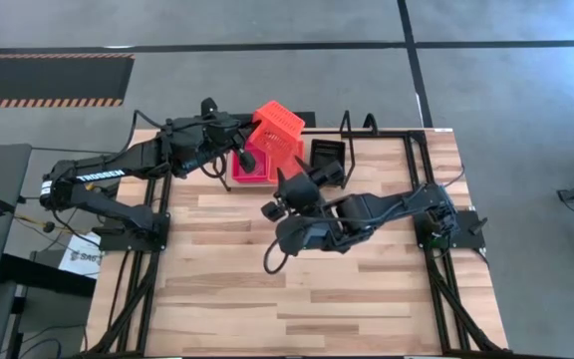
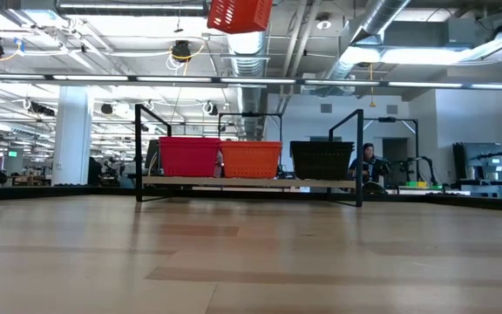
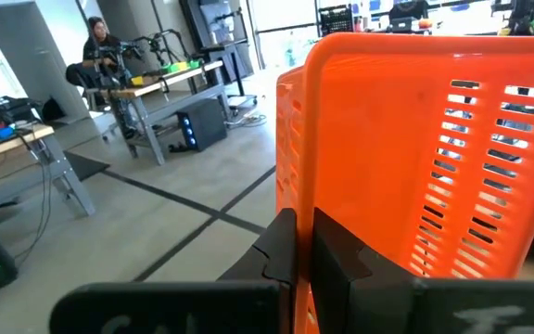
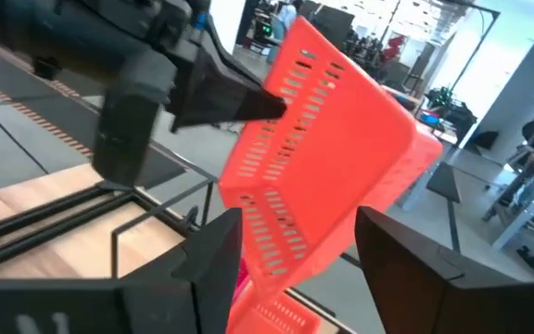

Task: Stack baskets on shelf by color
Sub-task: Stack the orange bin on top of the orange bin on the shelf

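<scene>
Left claw (image 1: pixel 247 140) clamped on orange basket's (image 1: pixel 278 128) rim, tilted above the shelf (image 1: pixel 387 140).
Light, stiff, probably springy mesh; grip the rim. Right claw (image 4: pixel 290 246) apart, empty, just beside.

The scene is evenly lit by ceiling strip lights (image 2: pixel 190 78) above the shelf (image 2: pixel 251 182); soft reflections are seen on the tabletop (image 2: pixel 251 253) before it.
</scene>
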Motion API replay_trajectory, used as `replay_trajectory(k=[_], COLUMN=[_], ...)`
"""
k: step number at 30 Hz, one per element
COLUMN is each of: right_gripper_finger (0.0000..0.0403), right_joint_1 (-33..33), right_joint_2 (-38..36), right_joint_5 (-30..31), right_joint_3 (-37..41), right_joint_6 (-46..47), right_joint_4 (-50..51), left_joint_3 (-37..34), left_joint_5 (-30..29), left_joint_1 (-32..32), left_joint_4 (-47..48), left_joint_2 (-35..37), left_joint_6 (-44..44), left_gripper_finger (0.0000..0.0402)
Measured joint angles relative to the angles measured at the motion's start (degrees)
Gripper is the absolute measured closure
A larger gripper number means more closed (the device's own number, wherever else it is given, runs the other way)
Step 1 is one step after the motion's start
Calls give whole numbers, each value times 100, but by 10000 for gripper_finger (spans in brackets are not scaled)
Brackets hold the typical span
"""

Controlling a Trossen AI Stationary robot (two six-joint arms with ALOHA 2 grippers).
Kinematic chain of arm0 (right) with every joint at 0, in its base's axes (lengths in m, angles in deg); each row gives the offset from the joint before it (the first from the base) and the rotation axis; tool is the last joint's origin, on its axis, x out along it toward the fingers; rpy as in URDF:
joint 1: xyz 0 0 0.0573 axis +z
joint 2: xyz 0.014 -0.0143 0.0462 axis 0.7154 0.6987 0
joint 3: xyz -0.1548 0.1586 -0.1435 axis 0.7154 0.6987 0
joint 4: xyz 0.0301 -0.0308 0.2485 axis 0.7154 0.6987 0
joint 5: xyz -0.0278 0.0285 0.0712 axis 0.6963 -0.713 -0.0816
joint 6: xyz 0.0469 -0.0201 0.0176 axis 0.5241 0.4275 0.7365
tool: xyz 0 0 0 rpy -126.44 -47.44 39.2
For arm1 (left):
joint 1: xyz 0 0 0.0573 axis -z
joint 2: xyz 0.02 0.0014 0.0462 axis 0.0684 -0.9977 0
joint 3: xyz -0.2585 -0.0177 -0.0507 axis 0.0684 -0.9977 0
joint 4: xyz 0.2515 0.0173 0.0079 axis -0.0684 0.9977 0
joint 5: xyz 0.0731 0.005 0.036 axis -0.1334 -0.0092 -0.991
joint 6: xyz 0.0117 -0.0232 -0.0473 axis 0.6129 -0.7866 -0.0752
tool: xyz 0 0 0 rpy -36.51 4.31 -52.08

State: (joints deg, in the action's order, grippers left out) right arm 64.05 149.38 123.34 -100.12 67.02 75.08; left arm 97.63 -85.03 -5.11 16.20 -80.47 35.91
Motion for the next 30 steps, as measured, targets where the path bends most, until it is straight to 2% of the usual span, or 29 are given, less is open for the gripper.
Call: replay_trajectory(k=[9,17,22,24,26,30], right_gripper_finger=[181,184,198,218,256,375], right_joint_1=[-252,-606,-842,-913,-992,-1112], right_joint_2=[0,-2,-2,-2,-4,-23], right_joint_5=[-12,-33,-64,-194,-478,-857], right_joint_3=[0,0,0,-2,-2,-8], right_joint_6=[1395,1209,1206,1206,1209,1224], right_joint_4=[1445,1526,1537,1535,1537,1587], left_joint_3=[0,0,0,0,0,0], left_joint_5=[41,431,447,447,439,381], left_joint_1=[0,21,35,35,35,35], left_joint_4=[15,38,68,72,97,215], left_joint_2=[0,0,0,0,0,9], left_joint_6=[-2,-181,-181,-182,-184,-140], left_gripper_finger=[402,401,401,401,401,401])
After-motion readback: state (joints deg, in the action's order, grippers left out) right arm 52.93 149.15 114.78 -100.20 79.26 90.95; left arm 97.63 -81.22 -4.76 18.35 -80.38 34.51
